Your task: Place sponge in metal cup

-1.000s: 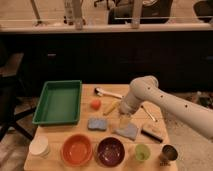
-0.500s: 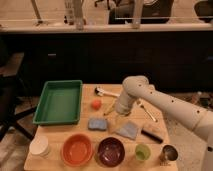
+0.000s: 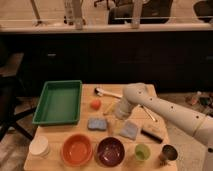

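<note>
The sponge (image 3: 96, 123), a small flat blue-grey pad, lies on the wooden table (image 3: 60, 134) to the right of the green tray. The metal cup (image 3: 169, 152), small and silver-grey with a dark inside, stands at the table's front right corner. My white arm reaches in from the right. Its gripper (image 3: 120, 113) points down over the middle of the table. It is just right of and behind the sponge, and far from the cup. It holds nothing that I can see.
A green tray (image 3: 57, 102) sits at the left and an orange ball (image 3: 95, 104) beside it. A pale blue cloth (image 3: 129, 130) and a dark brush (image 3: 151, 134) lie right of the sponge. A white paper cup (image 3: 39, 146), orange bowl (image 3: 76, 149), maroon bowl (image 3: 110, 150) and green cup (image 3: 142, 151) line the front edge.
The arm has lowered, bringing the gripper closer to the table. The objects have not moved.
</note>
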You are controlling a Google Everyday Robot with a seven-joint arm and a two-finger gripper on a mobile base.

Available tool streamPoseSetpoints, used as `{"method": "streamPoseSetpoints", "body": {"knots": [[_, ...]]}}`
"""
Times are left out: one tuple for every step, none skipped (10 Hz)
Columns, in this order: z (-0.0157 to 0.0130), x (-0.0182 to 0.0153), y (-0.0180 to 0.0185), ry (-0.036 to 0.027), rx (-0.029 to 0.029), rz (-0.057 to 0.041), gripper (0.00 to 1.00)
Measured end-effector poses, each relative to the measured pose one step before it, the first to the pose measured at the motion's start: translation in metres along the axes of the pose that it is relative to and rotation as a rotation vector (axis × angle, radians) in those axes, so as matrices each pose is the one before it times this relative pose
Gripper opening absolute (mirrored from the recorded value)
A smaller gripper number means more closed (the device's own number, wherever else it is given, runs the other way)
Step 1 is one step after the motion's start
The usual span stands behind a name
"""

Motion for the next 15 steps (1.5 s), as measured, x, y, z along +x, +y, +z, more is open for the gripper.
{"method": "streamPoseSetpoints", "body": {"knots": [[0.00455,-0.00147,-0.00083,0.00032,-0.0058,-0.00452,0.8],[0.00203,0.00028,-0.00122,-0.0003,-0.00217,-0.00056,0.8],[0.00145,0.00122,-0.00153,0.00172,-0.00269,-0.00144,0.8],[0.00114,0.00049,-0.0007,0.00382,-0.00211,-0.00298,0.8],[0.00091,-0.00142,-0.00174,0.0023,0.00214,-0.00394,0.8],[0.00186,-0.00193,-0.00157,0.0054,0.00494,-0.00077,0.8],[0.0025,-0.00469,-0.0025,0.007,0.0087,0.00031,0.8],[0.00297,-0.0057,-0.00233,0.00925,0.01161,0.00022,0.8],[0.00251,-0.00537,-0.00186,0.0077,0.01608,0.00465,0.8],[0.00125,-0.00284,-0.00116,0.0068,0.01833,0.01071,0.8],[0.00144,-0.00142,-0.0008,0.00664,0.0141,0.01297,0.8],[0.00224,-0.00244,-0.00064,0.00362,0.00883,0.01119,0.8],[0.0028,-0.00326,-0.00094,0.00351,0.00487,0.00811,0.8],[0.00268,-0.00227,-0.00045,0.00099,-0.00147,0.00329,0.8],[0.00368,-0.00106,0.00022,0.00251,-0.00724,0.00288,0.8]]}}
